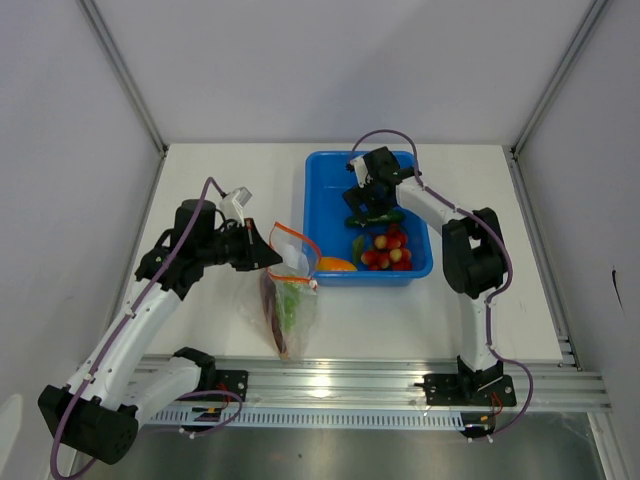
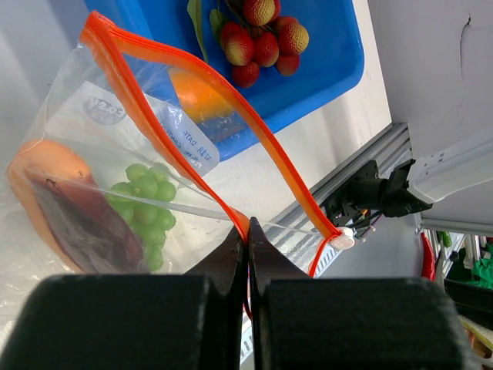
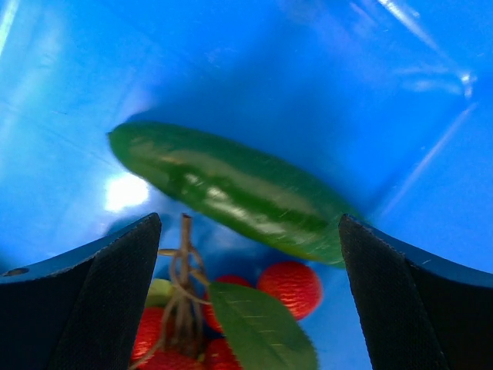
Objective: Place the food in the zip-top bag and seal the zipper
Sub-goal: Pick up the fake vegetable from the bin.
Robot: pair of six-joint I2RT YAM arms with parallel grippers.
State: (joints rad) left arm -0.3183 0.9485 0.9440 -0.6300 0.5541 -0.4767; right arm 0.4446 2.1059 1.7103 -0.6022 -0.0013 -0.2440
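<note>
The clear zip-top bag (image 1: 290,305) hangs off the bin's front left corner, its mouth held open. My left gripper (image 2: 248,231) is shut on the orange-red zipper (image 2: 146,108) at the mouth's near edge. A green grape bunch (image 2: 146,208) and a red-brown meat slice (image 2: 77,227) lie inside the bag. In the blue bin, my right gripper (image 3: 250,223) stands wide open just above the dark green cucumber (image 3: 231,189), with nothing between its fingers. Small red fruits (image 3: 289,285) with a leaf lie below it. An orange-yellow piece (image 1: 335,264) sits in the bin's front left corner.
The blue bin (image 1: 322,190) stands at the table's middle back. An aluminium rail (image 1: 380,385) runs along the near edge, with both arm bases bolted to it. Grey walls close in the left and right sides.
</note>
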